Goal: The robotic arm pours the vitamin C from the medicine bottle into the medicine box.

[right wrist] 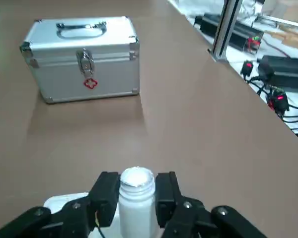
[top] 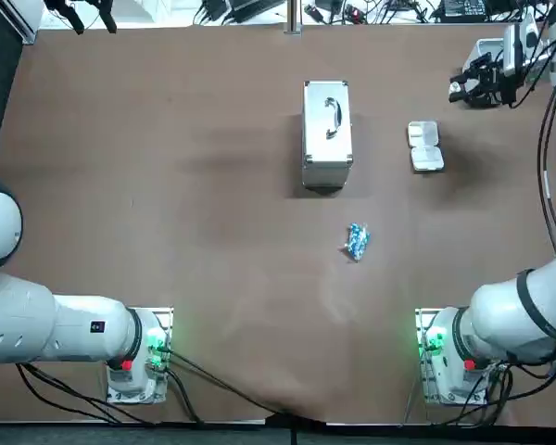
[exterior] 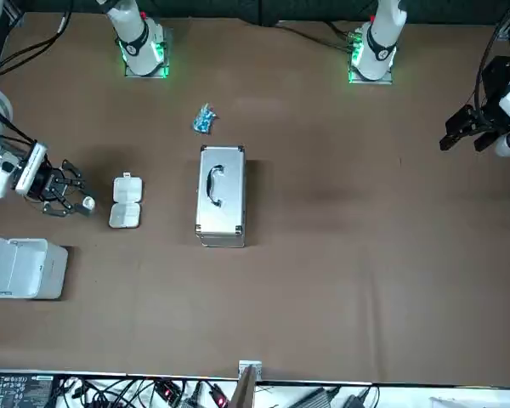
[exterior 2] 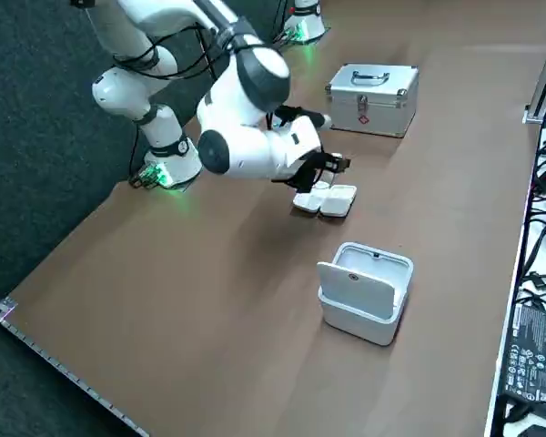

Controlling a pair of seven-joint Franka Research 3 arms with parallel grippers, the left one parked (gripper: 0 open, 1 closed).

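Here, over the cable-fringed brown table point(top: 167, 204), the right end effector point(right wrist: 137, 191) clamps the medicine bottle point(right wrist: 137, 210) beside the medicine box point(top: 424, 146).

R hand point(exterior 2: 335, 166) | beside open pill box point(exterior 2: 326, 201), not touching | case point(exterior 2: 373, 98) beyond

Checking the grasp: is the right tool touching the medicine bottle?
Touching. In the right wrist view, both fingers of the right tool, beside the medicine box, press against the medicine bottle.
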